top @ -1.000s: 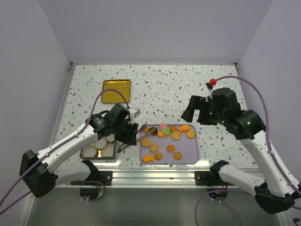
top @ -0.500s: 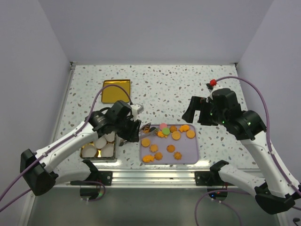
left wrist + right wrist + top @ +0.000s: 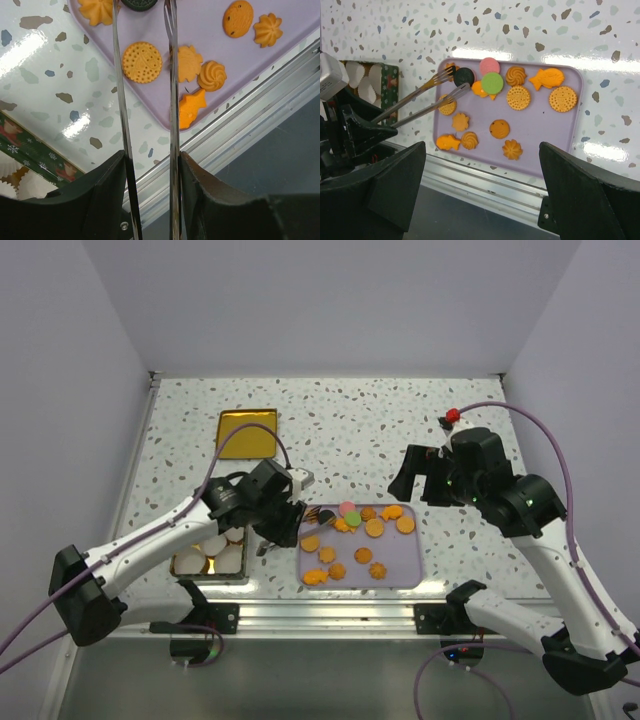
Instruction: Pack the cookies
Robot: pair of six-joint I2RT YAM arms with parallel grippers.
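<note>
While all cookies lie unpacked on the purple tray, the left gripper grasps tongs straddling the dark cookie at the tray's far-left corner; the right gripper hangs released near the tray's far-right corner.

Cookies scattered on purple tray

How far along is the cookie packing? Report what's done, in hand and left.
Done: nothing visibly packed; the white paper cups that show in the tin look empty. In hand: the left gripper holds tongs, their tips at the dark brown cookie on the purple tray. The right gripper hangs open beside the tray. Left: all the cookies lie on the tray.
</note>
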